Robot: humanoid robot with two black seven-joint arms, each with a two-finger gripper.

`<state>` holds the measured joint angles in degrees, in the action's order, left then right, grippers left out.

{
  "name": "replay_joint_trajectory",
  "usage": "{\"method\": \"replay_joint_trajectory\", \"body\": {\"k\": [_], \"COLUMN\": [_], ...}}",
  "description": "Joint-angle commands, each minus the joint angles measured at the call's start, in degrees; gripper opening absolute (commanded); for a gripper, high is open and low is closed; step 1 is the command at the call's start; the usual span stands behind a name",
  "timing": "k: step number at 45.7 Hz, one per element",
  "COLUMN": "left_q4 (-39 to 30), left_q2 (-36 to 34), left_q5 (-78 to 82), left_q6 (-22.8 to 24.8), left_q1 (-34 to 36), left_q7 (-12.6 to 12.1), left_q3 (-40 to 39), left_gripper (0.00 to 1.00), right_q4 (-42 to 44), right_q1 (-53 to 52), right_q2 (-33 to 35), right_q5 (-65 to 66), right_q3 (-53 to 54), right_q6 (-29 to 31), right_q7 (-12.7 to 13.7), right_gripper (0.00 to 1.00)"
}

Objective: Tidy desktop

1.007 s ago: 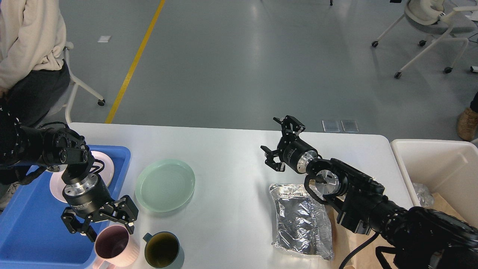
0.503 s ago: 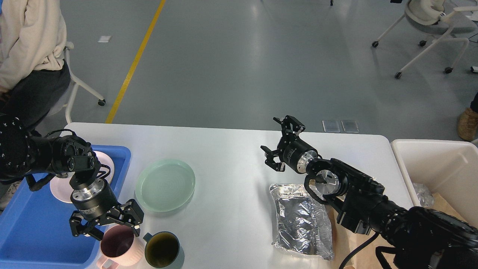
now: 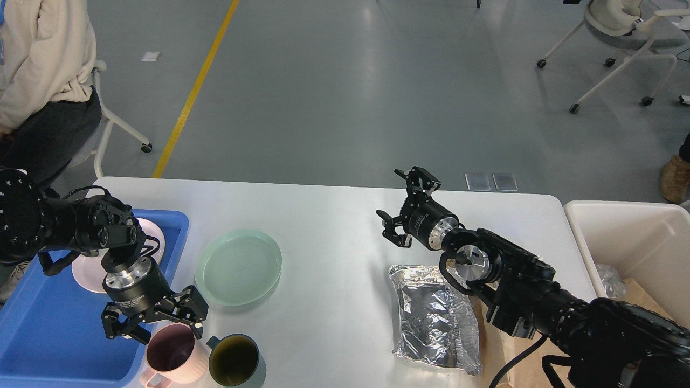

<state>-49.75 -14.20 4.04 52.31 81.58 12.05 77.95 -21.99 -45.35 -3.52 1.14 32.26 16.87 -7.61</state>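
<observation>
My left gripper (image 3: 155, 323) hangs with fingers spread over the rim of the pink ceramic mug (image 3: 171, 354), beside the blue plastic tray (image 3: 38, 328). The white rectangular bench (image 3: 329, 226) fills the middle of the view, bearing a pale green round plate (image 3: 239, 267). My right gripper (image 3: 403, 207), fingers apart, hovers above the crinkled silver foil bag (image 3: 434, 318).

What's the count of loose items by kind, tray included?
Plates: 2, pink plate in the blue tray, green plate on the desktop
Mugs: 2, pink mug, dark mug
Foil bags: 1, foil bag
Trays: 1, blue tray
Total: 6
</observation>
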Motion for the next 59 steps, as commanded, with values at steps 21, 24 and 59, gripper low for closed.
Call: {"method": "replay_joint_trajectory", "body": {"k": [21,24,59], "left_q4": [0.0,0.0,0.0], "left_q2": [0.0,0.0,0.0], "left_q5": [0.0,0.1,0.4], "left_q6": [-2.0,-2.7,-3.5], "left_q1": [0.6,0.5,0.0], "left_q7": [0.1,0.0,0.0], "left_q3": [0.2,0.3,0.1], "left_gripper": [0.94,0.94,0.75], "right_q4": [0.0,0.0,0.0], "right_q1": [0.0,0.0,0.0], "right_q2": [0.0,0.0,0.0], "right_q5": [0.0,0.0,0.0], "right_q3": [0.0,0.0,0.0], "right_q6": [0.0,0.0,0.0], "right_q7": [0.1,0.1,0.0], "right_gripper": [1.0,1.0,1.0]}}
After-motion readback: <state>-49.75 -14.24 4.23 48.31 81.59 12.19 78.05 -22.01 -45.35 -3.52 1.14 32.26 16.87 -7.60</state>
